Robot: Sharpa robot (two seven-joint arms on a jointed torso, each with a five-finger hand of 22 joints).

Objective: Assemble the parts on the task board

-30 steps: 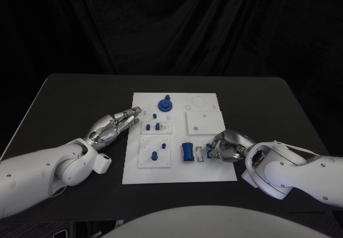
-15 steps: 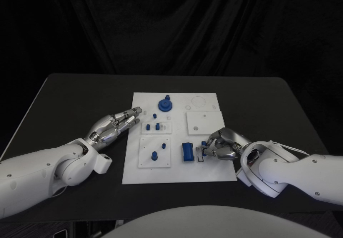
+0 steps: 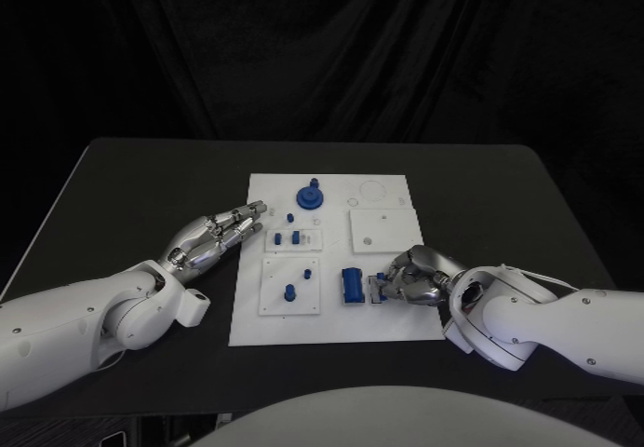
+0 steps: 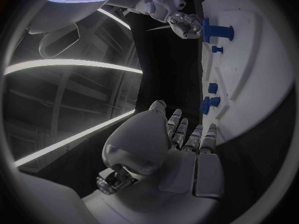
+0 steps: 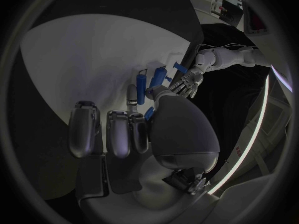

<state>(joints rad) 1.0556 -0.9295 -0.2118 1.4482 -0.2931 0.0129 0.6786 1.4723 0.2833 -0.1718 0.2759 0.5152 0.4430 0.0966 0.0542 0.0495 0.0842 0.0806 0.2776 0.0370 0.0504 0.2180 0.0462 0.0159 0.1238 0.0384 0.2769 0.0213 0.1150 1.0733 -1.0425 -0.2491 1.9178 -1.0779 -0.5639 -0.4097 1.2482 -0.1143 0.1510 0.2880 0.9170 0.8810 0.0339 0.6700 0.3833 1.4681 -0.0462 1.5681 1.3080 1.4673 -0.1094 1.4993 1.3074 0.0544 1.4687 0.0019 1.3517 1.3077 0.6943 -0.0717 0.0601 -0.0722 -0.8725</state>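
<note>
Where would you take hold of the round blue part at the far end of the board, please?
Probably by the short stem rising from the round blue part, pinched from above. Its disc lies flat on the task board, offering little edge, and the space above looks free.

Lab, black drape (image 3: 322,65), black table (image 3: 134,186)

Small blue part (image 3: 389,277) half hidden behind right hand (image 3: 419,277) fingers, near tall blue block (image 3: 352,284); grip unclear. Task board (image 4: 261,84) cut off in left wrist view.
</note>
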